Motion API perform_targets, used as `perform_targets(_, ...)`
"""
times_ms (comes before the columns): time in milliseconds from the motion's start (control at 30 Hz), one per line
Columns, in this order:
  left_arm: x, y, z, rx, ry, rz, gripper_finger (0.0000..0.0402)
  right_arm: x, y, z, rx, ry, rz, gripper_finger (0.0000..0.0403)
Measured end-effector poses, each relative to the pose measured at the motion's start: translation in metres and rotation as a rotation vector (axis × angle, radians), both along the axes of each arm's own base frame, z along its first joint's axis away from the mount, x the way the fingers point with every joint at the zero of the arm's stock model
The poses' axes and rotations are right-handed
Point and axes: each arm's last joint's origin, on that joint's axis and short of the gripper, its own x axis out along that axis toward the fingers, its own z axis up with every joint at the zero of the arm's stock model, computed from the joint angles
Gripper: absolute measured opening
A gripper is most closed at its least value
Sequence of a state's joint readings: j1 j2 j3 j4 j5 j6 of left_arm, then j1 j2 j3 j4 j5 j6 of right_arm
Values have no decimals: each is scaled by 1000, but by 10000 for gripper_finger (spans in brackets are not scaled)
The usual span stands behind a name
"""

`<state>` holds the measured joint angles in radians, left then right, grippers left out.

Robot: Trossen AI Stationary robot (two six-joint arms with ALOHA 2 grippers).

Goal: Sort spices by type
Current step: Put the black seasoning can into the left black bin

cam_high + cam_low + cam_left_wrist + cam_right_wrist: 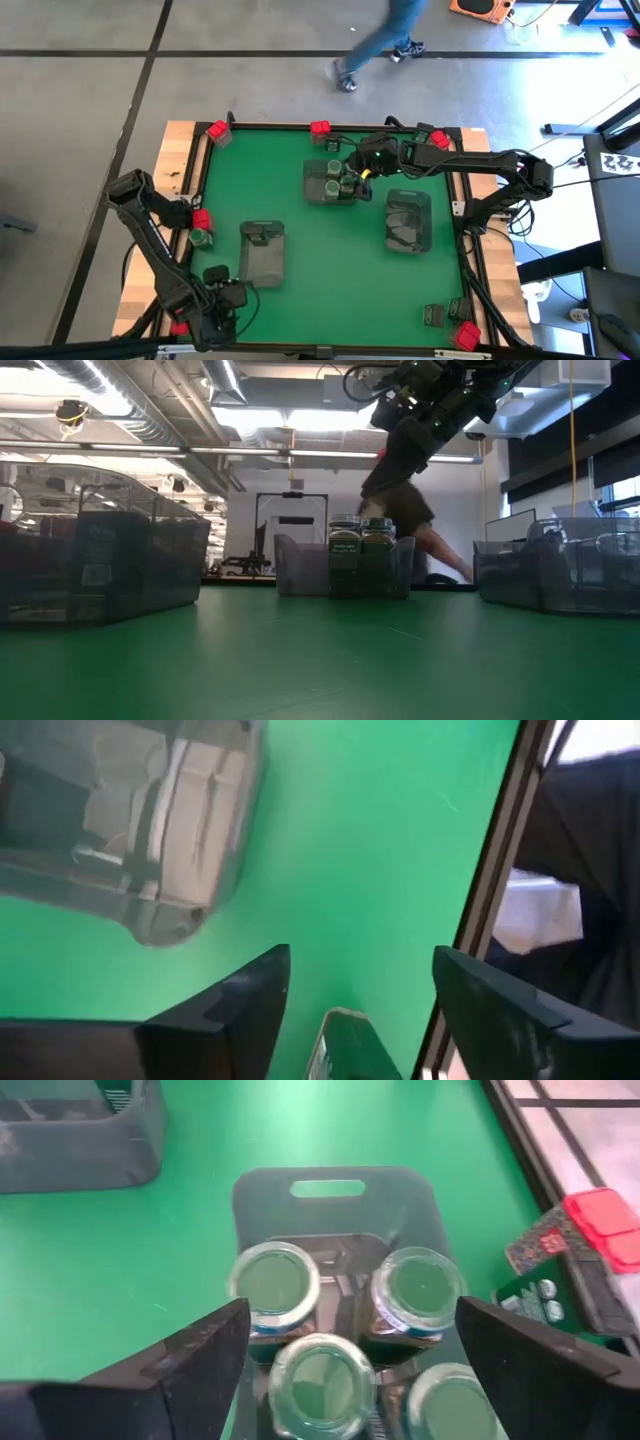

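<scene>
My right gripper (352, 1308) is open and hovers above the middle tray (330, 182), which holds several round grey-green jars (275, 1285). In the low view it (425, 405) hangs well above the jar lids (360, 525). My left gripper (360, 955) is open near the table's near-left corner (215, 276). A dark tin's end (345, 1042) shows between its fingers with a gap on each side. Red boxes (217, 130) and a lone jar (200, 237) rest on the table's edges. Dark tins (433, 315) lie near the near-right corner.
A tray (263, 250) stands left of centre and another tray (408, 220) to the right. A red box (600, 1215) and a dark tin (545, 1270) lie on the far edge frame beside the jar tray. A person (380, 40) walks beyond the table's far edge.
</scene>
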<state>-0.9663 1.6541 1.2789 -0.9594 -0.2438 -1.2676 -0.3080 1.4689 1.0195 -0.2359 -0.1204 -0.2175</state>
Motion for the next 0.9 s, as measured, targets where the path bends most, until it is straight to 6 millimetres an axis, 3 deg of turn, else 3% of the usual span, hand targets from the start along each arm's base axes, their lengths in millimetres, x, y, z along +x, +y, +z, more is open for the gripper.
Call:
perform_targets(167, -3, -1, 3, -39, 36, -11, 272, 0, -1, 0, -13, 4, -17, 351)
perform_targets(900, -36, -17, -3, -27, 89, -79, 274, 0, -1, 0, -14, 4, -19, 351)
